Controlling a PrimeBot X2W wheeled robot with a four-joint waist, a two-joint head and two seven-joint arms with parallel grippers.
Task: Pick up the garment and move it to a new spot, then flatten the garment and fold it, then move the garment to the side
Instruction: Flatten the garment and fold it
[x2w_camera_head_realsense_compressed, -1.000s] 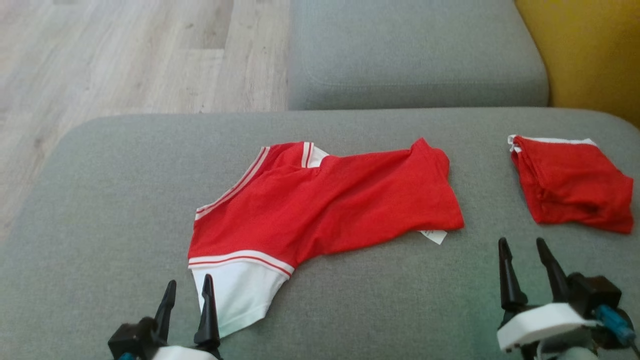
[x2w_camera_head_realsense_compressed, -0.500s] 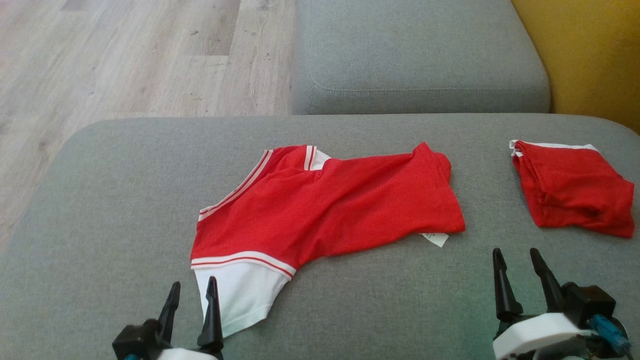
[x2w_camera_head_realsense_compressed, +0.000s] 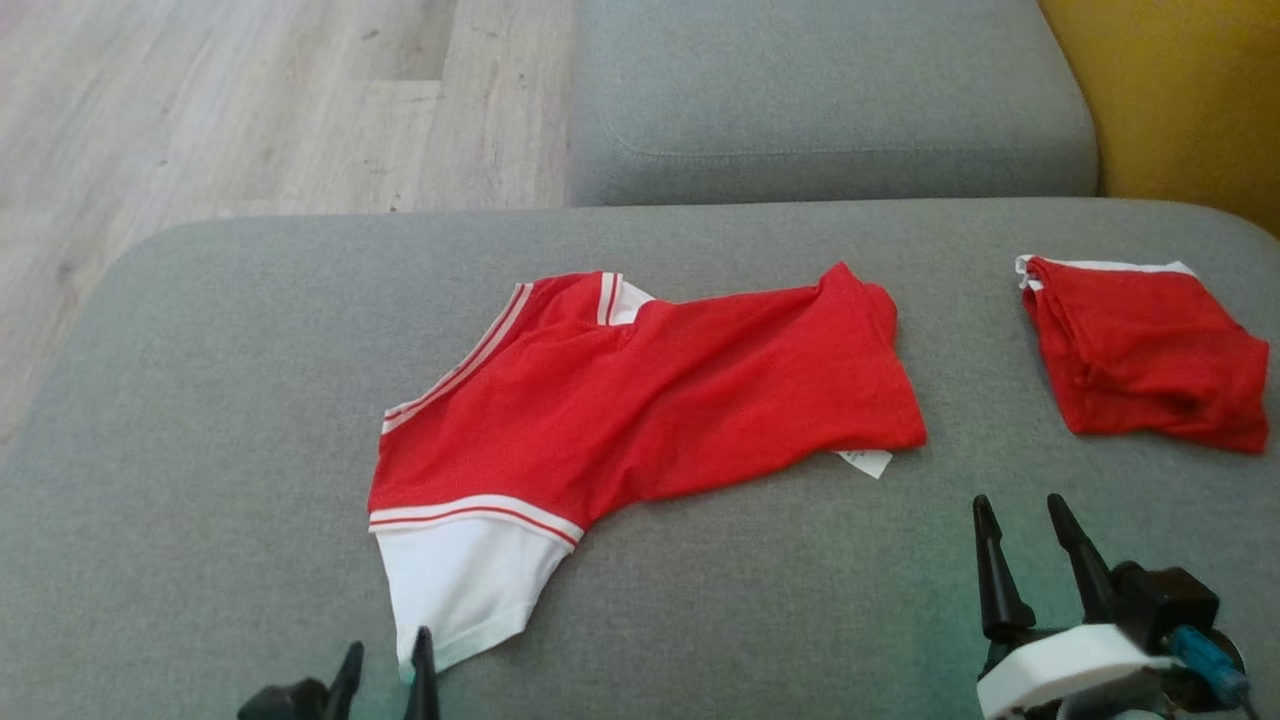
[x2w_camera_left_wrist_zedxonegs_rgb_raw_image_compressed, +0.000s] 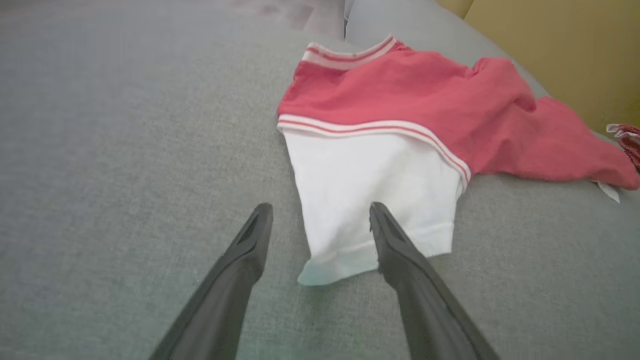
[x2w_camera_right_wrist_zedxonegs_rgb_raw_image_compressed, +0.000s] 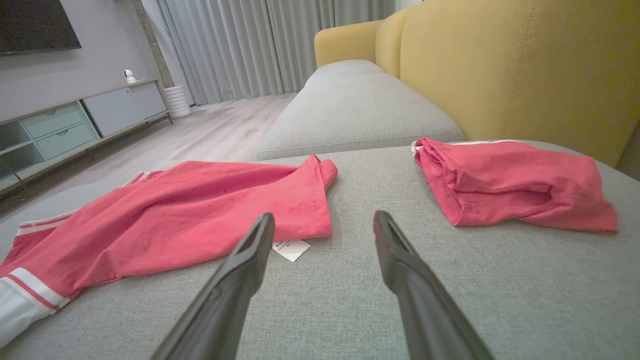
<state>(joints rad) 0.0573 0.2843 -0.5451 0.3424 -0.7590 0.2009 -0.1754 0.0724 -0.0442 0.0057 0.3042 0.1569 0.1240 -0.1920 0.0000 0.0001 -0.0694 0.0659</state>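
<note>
Where the garment (x2w_camera_head_realsense_compressed: 650, 390) sprawls, rumpled red knit — coarse grey cushion (x2w_camera_head_realsense_compressed: 200, 400) beneath.

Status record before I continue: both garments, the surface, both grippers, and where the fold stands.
shirt: red, lying rumpled and unfolded on the cushion
sleeve: white, points toward the robot
label: white, sticks out at the shirt's hem
folded garment: red, apart from the shirt, to the right
left gripper: open, holding nothing, fingers either side of the sleeve's near edge; contact unclear
right gripper: open, holding nothing, over bare cushion near the label
fold: not begun
</note>
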